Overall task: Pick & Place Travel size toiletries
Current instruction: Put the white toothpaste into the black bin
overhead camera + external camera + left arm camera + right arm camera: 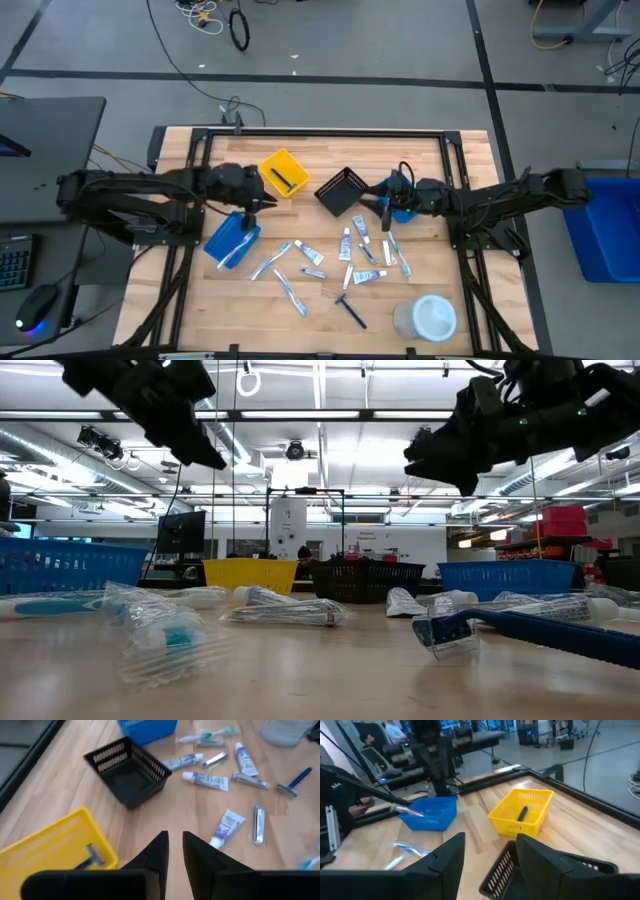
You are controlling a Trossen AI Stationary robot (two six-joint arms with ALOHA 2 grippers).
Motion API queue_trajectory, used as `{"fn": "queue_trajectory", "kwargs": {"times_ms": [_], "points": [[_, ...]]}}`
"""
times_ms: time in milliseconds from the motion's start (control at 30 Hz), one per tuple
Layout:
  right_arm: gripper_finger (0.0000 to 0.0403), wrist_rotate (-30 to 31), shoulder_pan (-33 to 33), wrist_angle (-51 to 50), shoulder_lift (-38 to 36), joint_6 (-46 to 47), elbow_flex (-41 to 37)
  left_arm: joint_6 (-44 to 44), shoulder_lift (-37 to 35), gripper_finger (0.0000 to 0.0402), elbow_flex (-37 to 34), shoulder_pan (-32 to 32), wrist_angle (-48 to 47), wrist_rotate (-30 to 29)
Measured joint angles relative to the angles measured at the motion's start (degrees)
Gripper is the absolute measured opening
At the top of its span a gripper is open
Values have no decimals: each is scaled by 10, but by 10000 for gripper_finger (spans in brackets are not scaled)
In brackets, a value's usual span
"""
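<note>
The travel size toiletries [350, 260] lie scattered on the wooden table: white-and-blue tubes, pale toothbrushes, wrapped items and a dark blue razor [352, 310]. One razor [90, 857] lies inside the yellow bin [283, 172]. A toothbrush [238, 246] rests in the left blue bin [230, 240]. My left gripper [264, 204] hovers above the table between the yellow and the left blue bin, its fingers [159, 851] almost together and holding nothing. My right gripper [378, 206] hovers open beside the black bin [343, 191], also holding nothing.
A second blue bin [402, 203] sits under the right arm's wrist. A round white tub [432, 317] stands near the table's near right corner. A dark frame [320, 132] borders the tabletop. Bare wood shows at the near left. People sit in the room beyond.
</note>
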Motion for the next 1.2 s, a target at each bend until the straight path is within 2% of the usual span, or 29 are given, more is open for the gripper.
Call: {"fn": "queue_trajectory", "kwargs": {"times_ms": [200, 367, 467, 600, 700, 800, 1033, 1200], "points": [[192, 0, 10, 77, 60, -5, 20, -7, 0, 61, -63, -4, 129, -1], [183, -3, 34, 47, 143, -23, 112, -57, 0, 61, -65, -4, 135, -2], [180, -13, 59, 0, 204, -26, 190, -58, 0, 61, -65, -4, 136, -1], [180, -13, 85, -127, 291, -25, 304, -57, 0, 61, -65, -4, 135, -1], [190, -11, 101, -210, 354, -23, 379, -57, 0, 61, -65, -4, 135, -2], [205, -9, 112, -250, 410, -25, 429, -56, 0, 61, -65, -4, 135, -6], [252, -11, 129, -266, 493, 2, 461, -45, 0, 61, -65, -4, 135, -6], [265, 11, 138, -267, 523, 27, 461, -45, 0, 61, -65, -4, 134, -6]]}}
